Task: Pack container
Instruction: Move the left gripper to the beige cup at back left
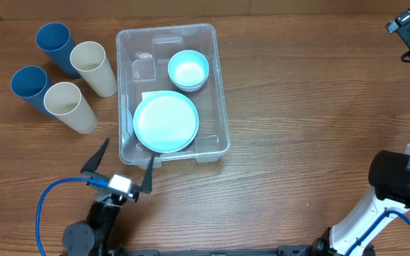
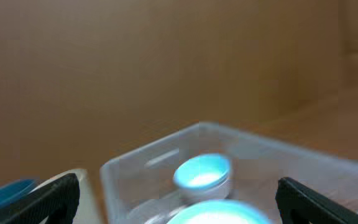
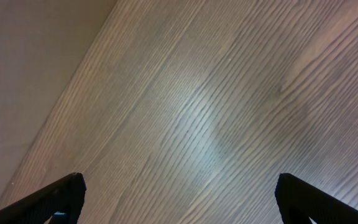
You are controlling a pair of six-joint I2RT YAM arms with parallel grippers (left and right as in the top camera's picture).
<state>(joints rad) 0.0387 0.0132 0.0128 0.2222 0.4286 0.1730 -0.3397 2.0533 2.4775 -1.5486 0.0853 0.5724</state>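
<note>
The container (image 1: 221,107) is a large clear plastic bin on the wooden table, left of centre. Inside it lie a light blue plate (image 1: 166,122) at the near end and a light blue bowl (image 1: 188,70) behind the plate. My left gripper (image 1: 128,153) hovers open just in front of the bin's near left corner, holding nothing. In the left wrist view the bin's wall (image 2: 135,163), the bowl (image 2: 202,174) and the plate's edge (image 2: 219,214) show between the fingers of the left gripper (image 2: 178,190). My right gripper (image 1: 404,28) is at the far right corner; the right gripper (image 3: 179,186) is open over bare wood.
Left of the bin stand two blue cups (image 1: 54,44) (image 1: 28,85) and two cream cups (image 1: 92,65) (image 1: 70,105), upright in a cluster. A blue cable (image 1: 48,195) loops beside the left arm. The right arm's white body (image 1: 397,181) stands at the near right.
</note>
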